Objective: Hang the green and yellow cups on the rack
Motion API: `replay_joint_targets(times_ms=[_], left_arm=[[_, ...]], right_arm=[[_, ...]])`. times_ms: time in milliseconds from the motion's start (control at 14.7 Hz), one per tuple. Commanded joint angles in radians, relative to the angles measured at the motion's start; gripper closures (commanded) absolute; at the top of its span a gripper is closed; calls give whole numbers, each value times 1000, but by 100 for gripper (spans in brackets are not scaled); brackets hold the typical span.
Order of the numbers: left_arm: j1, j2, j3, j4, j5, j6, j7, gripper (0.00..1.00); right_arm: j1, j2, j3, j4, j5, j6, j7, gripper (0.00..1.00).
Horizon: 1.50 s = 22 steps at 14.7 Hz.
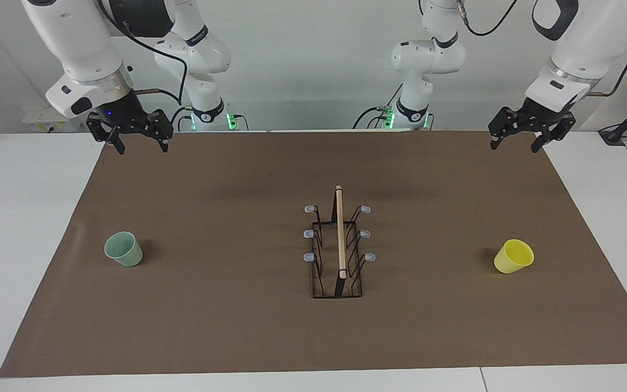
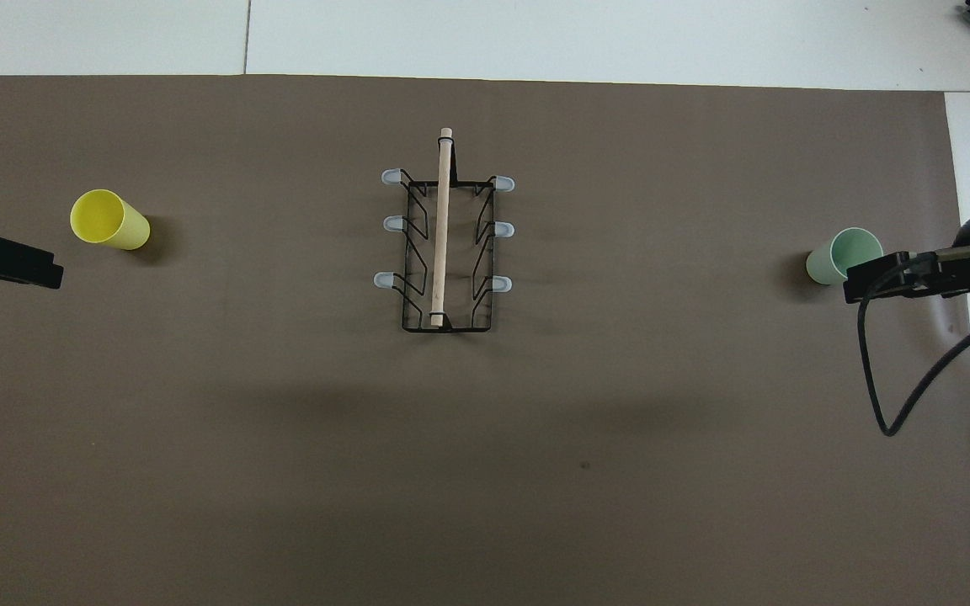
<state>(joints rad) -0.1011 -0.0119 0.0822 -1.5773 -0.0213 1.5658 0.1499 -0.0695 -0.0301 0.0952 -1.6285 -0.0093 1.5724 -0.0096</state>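
Cups sit upright and mouth-up at either end of a brown mat (image 1: 237,326) that covers most of the white surface (image 1: 19,245): the green cup (image 1: 123,249) toward the right arm's end, the yellow cup (image 1: 514,256) toward the left arm's end. Between them, well apart from both, stands the rack (image 1: 338,245), a black wire frame with a pale wooden rod along its top and three grey-capped prongs on each side; nothing hangs on it. The right gripper (image 1: 139,144) hangs in the air over the mat at its own end, jaws spread wide and holding nothing. The left gripper (image 1: 516,142) hangs likewise over the mat's other end, jaws wide and empty. Neither gripper touches a cup.
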Motion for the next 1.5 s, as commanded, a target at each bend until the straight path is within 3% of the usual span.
replay_joint_targets(times_ms=[0,817,1021,1430], left_arm=[[-8,-3,8,0,11,-16,-9,0],[-9,-2,7,-14,-2,11,-50,0],[-9,61,10,32,-9,-12,-50,0],[-12,268,85,221,-83,-17,-193,0]], right_arm=[[11,4,-9,12,3,-2,14,0],[-21,9,-9,10,2,-20,-33,0],[-46,9,-9,7,8,-5,-88,0],[-69,-5,-5,-29,-26,31,-249,0]])
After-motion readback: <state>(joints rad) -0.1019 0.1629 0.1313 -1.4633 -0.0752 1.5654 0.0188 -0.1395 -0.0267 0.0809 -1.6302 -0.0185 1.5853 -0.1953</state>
